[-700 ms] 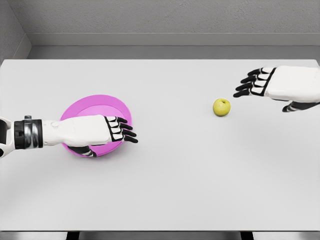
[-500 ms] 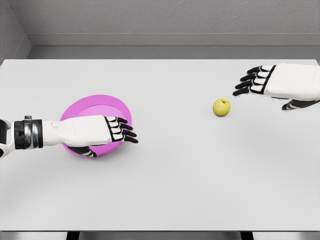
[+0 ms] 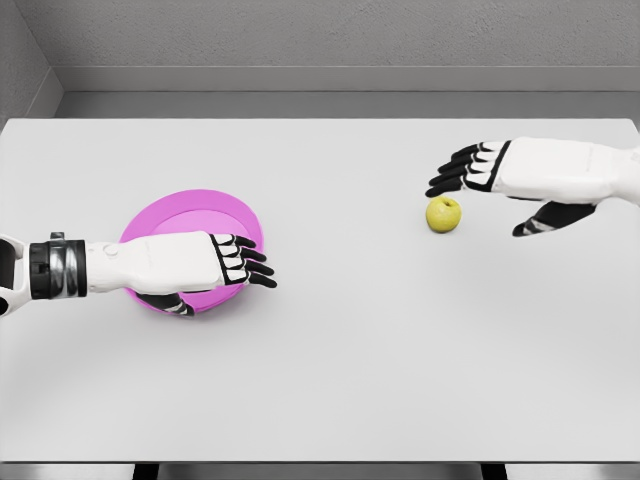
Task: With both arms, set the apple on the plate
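A small yellow-green apple (image 3: 443,213) lies on the white table, right of the middle. My right hand (image 3: 480,205) hovers just above and to the right of it, open, fingers spread leftward past the apple and thumb hanging below; it is not touching the apple. A pink plate (image 3: 190,210) sits at the left. My left hand (image 3: 225,283) lies across the plate's near half, open, fingers reaching past the right rim and thumb over the near rim, not gripping it.
The white table (image 3: 340,360) stretches between plate and apple, with its front edge along the bottom of the view. A grey wall and ledge run behind the table's far edge.
My right hand has moved left and slightly down, from right of the apple to just over it. The left hand, plate and apple have stayed put.
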Available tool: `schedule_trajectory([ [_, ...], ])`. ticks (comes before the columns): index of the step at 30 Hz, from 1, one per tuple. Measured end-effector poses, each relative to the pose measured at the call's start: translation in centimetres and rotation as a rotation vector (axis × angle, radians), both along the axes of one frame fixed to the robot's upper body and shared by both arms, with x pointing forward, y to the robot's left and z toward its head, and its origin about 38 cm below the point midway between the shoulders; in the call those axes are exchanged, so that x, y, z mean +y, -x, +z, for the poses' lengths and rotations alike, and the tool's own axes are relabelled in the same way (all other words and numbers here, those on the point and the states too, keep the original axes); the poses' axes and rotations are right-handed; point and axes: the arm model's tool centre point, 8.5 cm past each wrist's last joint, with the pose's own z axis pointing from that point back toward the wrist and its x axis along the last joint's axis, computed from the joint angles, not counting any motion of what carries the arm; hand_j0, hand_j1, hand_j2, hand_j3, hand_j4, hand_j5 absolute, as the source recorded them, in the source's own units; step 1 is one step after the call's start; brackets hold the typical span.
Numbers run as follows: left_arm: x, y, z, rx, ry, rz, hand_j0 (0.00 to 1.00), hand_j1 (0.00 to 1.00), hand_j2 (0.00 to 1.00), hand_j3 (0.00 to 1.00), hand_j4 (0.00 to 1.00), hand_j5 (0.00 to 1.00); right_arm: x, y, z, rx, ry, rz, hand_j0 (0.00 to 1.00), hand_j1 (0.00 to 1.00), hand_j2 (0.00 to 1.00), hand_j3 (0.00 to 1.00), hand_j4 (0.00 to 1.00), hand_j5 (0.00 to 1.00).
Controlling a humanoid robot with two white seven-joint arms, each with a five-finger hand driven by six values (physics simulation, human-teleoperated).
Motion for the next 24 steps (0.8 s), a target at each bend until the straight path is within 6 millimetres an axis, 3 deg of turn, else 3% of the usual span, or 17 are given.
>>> schedule_trajectory([
  [8, 0.0, 0.0, 0.0, 0.000, 0.000, 0.000, 1.00, 1.00, 1.00, 1.00, 1.00, 1.00, -1.6, -3.7, -1.6, 0.064, -0.070, -0.128, 1.00, 1.00, 1.00, 1.00, 1.00, 1.00],
  [17, -0.1, 0.1, -0.2, 0.006, -0.003, -0.006, 1.00, 1.00, 1.00, 1.00, 1.00, 1.00, -0.7, -6.0, -7.0, 0.200, -0.055, -0.183, 1.00, 1.00, 1.00, 1.00, 1.00, 1.00],
  [24, -0.2, 0.1, -0.2, 0.007, -0.004, -0.007, 1.00, 1.00, 1.00, 1.00, 1.00, 1.00, -0.6, -7.8, -9.0, 0.240, -0.045, -0.230, 1.00, 1.00, 1.00, 1.00, 1.00, 1.00],
])
